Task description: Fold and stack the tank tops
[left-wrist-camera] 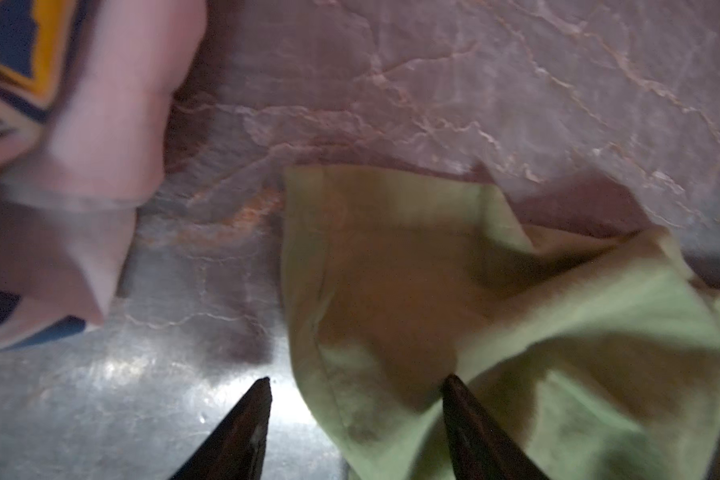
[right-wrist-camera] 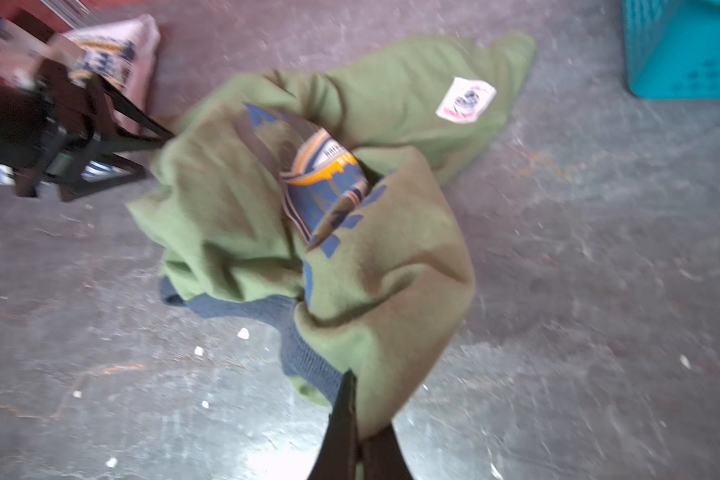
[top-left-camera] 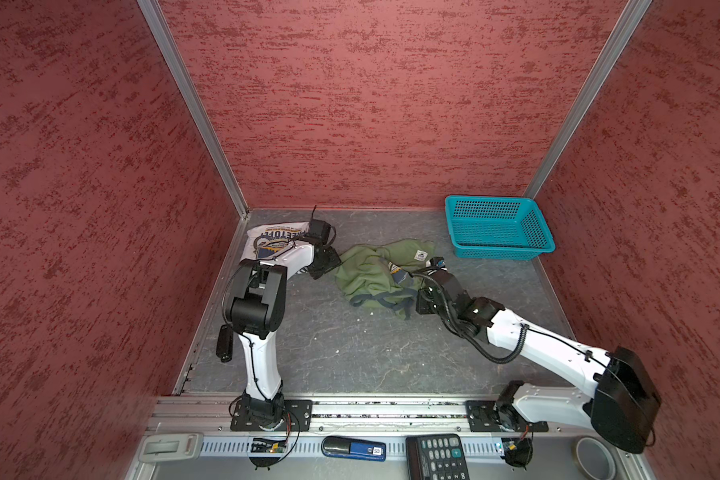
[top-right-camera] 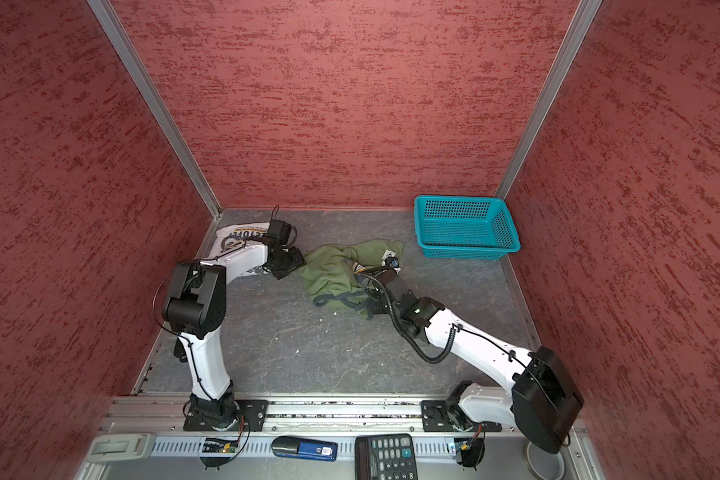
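In both top views the green top [top-left-camera: 375,274] lies crumpled on the table [top-left-camera: 350,353], the white top [top-left-camera: 262,237] in the far left corner

Left wrist: left gripper [left-wrist-camera: 356,380] jaws apart, straddling the green top's edge

Right wrist: right gripper [right-wrist-camera: 351,384] pinched shut on the green top

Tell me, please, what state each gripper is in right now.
Left gripper: open, straddling an edge of the olive tank top.
Right gripper: shut on the olive tank top.

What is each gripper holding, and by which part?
The right gripper pinches the green tank top at its trimmed edge. The left gripper is open, holding nothing.
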